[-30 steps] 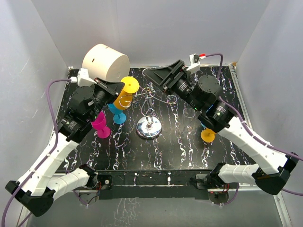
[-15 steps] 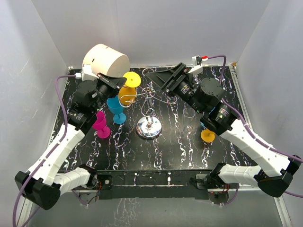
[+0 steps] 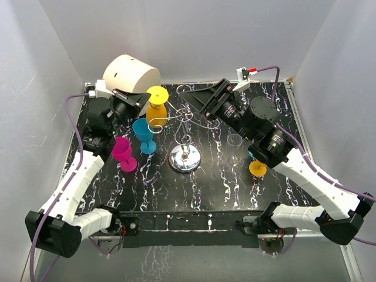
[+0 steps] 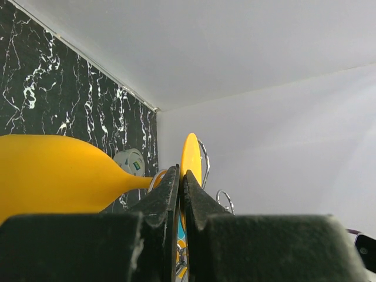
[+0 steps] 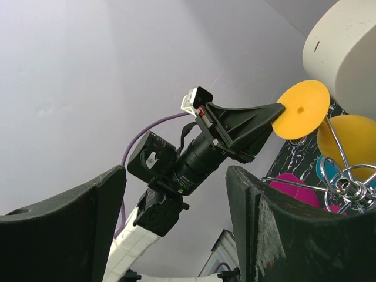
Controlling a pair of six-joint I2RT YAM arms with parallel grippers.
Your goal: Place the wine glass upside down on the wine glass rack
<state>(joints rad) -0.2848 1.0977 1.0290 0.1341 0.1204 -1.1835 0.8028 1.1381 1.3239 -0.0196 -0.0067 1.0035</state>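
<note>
My left gripper is shut on the flat foot of a yellow wine glass. The glass hangs foot up and bowl down, at the left curled arm of the silver wire rack. In the left wrist view my jaws pinch the foot's rim, with the bowl at left and rack wire just behind. My right gripper is open and empty above the rack's far side. Its view shows the yellow foot and rack wires.
A big cream cylinder lies at the back left. A blue glass and a magenta glass stand left of the rack's chrome base. A clear glass and an orange glass stand on the right.
My left gripper has moved toward the back. The yellow glass went from tilted to nearly upright, foot on top. The right arm barely moved.
</note>
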